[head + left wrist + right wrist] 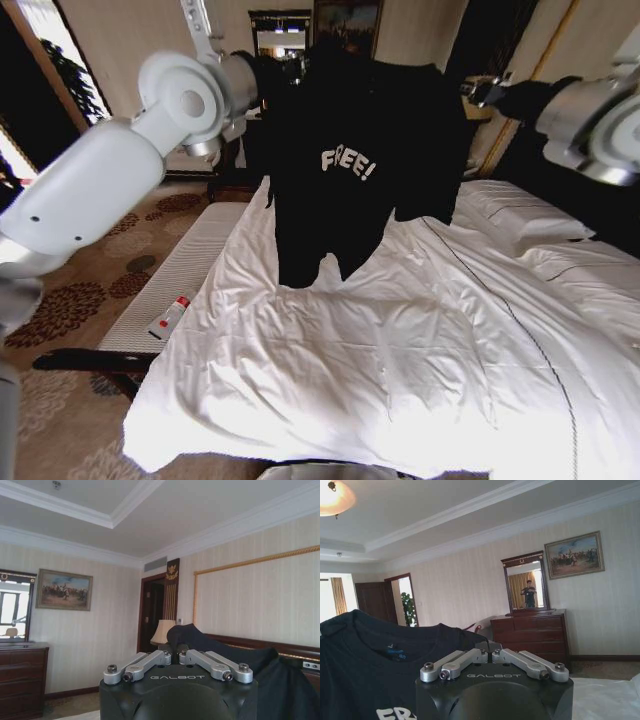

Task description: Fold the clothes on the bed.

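Note:
The clothes, a black T-shirt with white "FREE!" lettering, hang spread in the air above the bed, hem dangling just over the white sheet. My left gripper holds one shoulder at the upper left. Seen from the left wrist, the left gripper is shut on a peak of black fabric. My right gripper holds the other shoulder at the upper right. From the right wrist, the right gripper is shut on the shirt beside its collar.
A white-cushioned bench runs along the bed's left side with a small red-and-white object on it. Pillows lie at the right. A dark dresser with mirror stands against the far wall. Patterned carpet covers the floor at left.

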`<state>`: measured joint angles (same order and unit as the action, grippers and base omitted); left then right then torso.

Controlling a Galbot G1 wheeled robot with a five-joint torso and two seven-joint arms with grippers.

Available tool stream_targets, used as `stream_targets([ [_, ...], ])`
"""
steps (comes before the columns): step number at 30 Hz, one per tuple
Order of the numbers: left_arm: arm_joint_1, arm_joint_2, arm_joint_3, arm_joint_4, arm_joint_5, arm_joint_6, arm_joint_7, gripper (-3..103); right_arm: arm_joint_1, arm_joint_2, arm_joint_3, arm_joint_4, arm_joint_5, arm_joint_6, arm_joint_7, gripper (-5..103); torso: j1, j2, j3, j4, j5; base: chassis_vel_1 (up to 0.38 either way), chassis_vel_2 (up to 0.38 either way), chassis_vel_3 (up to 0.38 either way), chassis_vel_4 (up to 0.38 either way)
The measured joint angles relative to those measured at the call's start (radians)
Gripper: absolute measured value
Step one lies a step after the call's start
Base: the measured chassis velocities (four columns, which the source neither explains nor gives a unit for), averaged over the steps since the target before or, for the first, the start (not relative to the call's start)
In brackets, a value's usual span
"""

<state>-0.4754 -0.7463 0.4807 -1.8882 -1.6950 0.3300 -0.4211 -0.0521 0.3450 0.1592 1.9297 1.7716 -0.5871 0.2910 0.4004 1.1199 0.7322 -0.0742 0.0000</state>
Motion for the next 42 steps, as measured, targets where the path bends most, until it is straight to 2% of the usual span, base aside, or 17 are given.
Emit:
stream_targets([
  [3,0.028,0.042,-0.025,-0.068,-0.011,-0.002,-0.015,2,-0.042,-0.032,0.059,0.066,0.046,-0.012,0.038,0,0.0,0.0,0.0,-0.0004,-0.0002,0.0,0.0,0.0,0.0],
  [4,0.044,0.077,-0.049,-0.117,-0.029,-0.003,-0.023,2,-0.054,-0.049,0.093,0.113,0.096,-0.021,0.076,0,0.0,0.0,0.0,-0.0005,-0.0003,0.0,0.0,0.0,0.0],
  [5,0.054,0.163,-0.113,-0.216,-0.102,0.007,-0.031,2,-0.039,-0.082,0.16,0.205,0.248,-0.055,0.186,0,0.0,0.0,0.0,0.0001,-0.0003,0.0,0.0,0.0,0.0],
  [8,0.066,0.252,-0.178,-0.3,-0.172,0.019,-0.028,2,-0.034,-0.126,0.226,0.286,0.362,-0.08,0.243,0,0.0,0.0,0.0,0.0,-0.0007,0.0,0.0,0.0,0.0],
  [9,0.094,0.33,-0.241,-0.362,-0.233,0.026,-0.021,2,-0.063,-0.157,0.29,0.331,0.426,-0.098,0.271,0,0.0,0.0,0.0,-0.0001,-0.0005,0.0,0.0,0.0,0.0],
  [11,0.115,0.359,-0.277,-0.384,-0.256,0.031,-0.018,2,-0.071,-0.165,0.315,0.345,0.46,-0.108,0.292,0,0.0,0.0,0.0,-0.0003,-0.0006,0.0,0.0,0.0,0.0],
  [15,0.335,0.542,-0.527,-0.493,-0.334,0.04,0.028,2,-0.077,-0.2,0.395,0.386,0.64,-0.148,0.408,0,0.0,0.0,0.0,0.0003,-0.0008,0.0,0.0,0.0,0.0],
  [16,0.335,0.542,-0.527,-0.493,-0.334,0.04,0.028,2,-0.077,-0.2,0.395,0.386,0.64,-0.148,0.408,0,0.0,0.0,0.0,0.0003,-0.0008,0.0,0.0,0.0,0.0],
  [19,0.502,0.652,-0.614,-0.544,-0.325,0.003,0.068,2,-0.083,-0.218,0.422,0.438,0.773,-0.152,0.487,0,0.0,0.0,0.0,0.0002,-0.0003,0.0,0.0,0.0,0.0],
  [23,0.618,0.633,-0.649,-0.552,-0.263,-0.006,0.065,2,-0.128,-0.18,0.408,0.477,0.782,-0.152,0.524,0,-0.001,0.0,0.0,-0.0002,0.0,0.0,0.0,0.0,0.0],
  [29,0.75,0.512,-0.615,-0.499,-0.109,0.006,0.029,2,-0.243,-0.055,0.293,0.455,0.591,-0.151,0.519,0,0.0,0.0,0.0,-0.0006,0.0,0.0,0.0,0.0,0.0],
  [31,0.837,0.458,-0.597,-0.446,-0.021,0.013,0.022,2,-0.248,0.056,0.133,0.381,0.447,-0.133,0.482,0,0.001,0.0,0.001,-0.0008,-0.0002,0.0,0.0,0.0,0.0],
  [34,0.903,0.39,-0.554,-0.343,0.082,0.021,0.027,2,-0.225,0.189,-0.069,0.242,0.241,-0.1,0.389,0,0.001,0.0,0.001,0.001,0.0004,0.0,0.0,0.0,0.0],
  [35,0.903,0.39,-0.554,-0.343,0.082,0.021,0.027,2,-0.225,0.189,-0.069,0.242,0.241,-0.1,0.389,0,0.001,0.0,0.001,0.001,0.0004,0.0,0.0,0.0,0.0],
  [38,0.86,0.258,-0.433,-0.181,0.178,0.028,0.033,2,-0.219,0.3,-0.205,0.069,0.055,-0.063,0.293,0,0.001,0.0,0.001,0.0002,-0.0008,0.0,0.0,0.0,0.0],
  [39,0.86,0.258,-0.433,-0.181,0.178,0.028,0.033,2,-0.219,0.3,-0.205,0.069,0.055,-0.063,0.293,0,0.001,0.0,0.001,0.0002,-0.0008,0.0,0.0,0.0,0.0],
  [42,0.809,0.151,-0.336,-0.075,0.238,0.029,0.031,2,-0.209,0.367,-0.268,-0.056,-0.046,-0.048,0.231,0,0.001,0.0,0.001,-0.0002,-0.0005,0.0,0.0,0.0,0.0],
])
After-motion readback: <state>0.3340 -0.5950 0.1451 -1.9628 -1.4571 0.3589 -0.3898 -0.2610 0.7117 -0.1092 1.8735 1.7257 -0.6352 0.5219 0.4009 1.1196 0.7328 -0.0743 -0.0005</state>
